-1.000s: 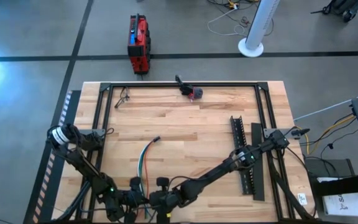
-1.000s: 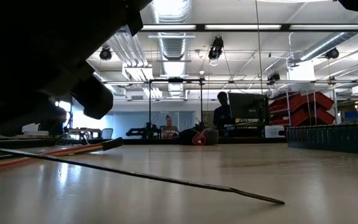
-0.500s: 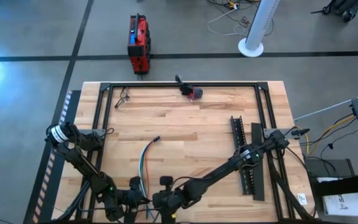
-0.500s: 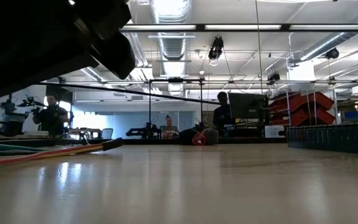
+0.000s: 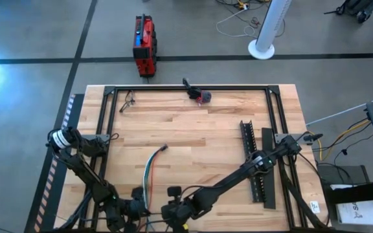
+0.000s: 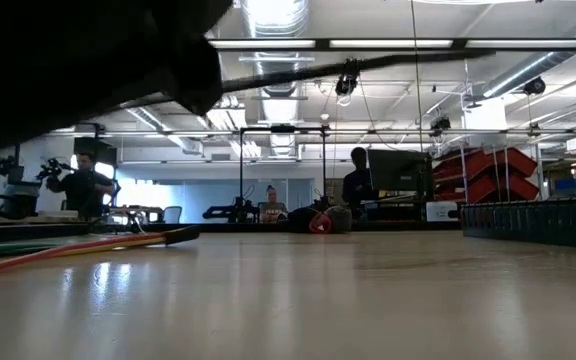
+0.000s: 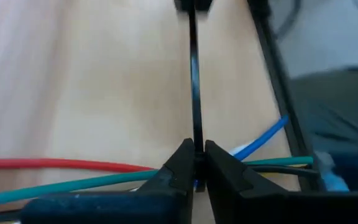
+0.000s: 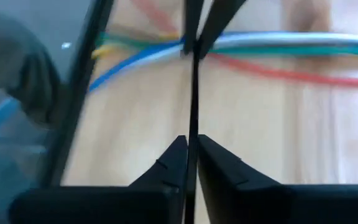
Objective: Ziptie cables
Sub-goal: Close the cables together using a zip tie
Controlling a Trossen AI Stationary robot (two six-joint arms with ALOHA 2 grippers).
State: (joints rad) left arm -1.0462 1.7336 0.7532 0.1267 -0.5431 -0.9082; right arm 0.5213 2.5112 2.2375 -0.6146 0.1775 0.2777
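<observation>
At the near edge of the bench [image 5: 193, 129], a little left of its middle, the left gripper [image 5: 127, 212] sits low beside the near end of the cables [image 5: 150, 169]. Its fingers [image 7: 180, 163] are pressed narrow onto a thin black zip tie [image 7: 194, 74], which runs straight away from them toward the other arm. In the left wrist view the red, green and blue wires cross just under those fingertips, so this end of the tie is held right at the bundle, probably so the strap stays against the wires while it is worked.

The cables themselves lie on the wood as a loose bundle, curving from the near edge up toward the middle of the bench, with a dark tip at the far end. They rest flat and unbound along most of their length; only the near part is between the two arms.

Just to the right, the right gripper [image 5: 175, 213] faces the left one across the bundle. Its fingers [image 8: 174, 163] are likewise pinched narrow on the same strap, and the right wrist view shows the strap stretched taut from them to the left fingertips at the wires. Holding both ends this way seems meant to keep the tie straight and under tension, ready to be wrapped or drawn tight.

Further right, a long black toothed strip [image 5: 254, 162] lies on the bench, well apart from the work.
</observation>
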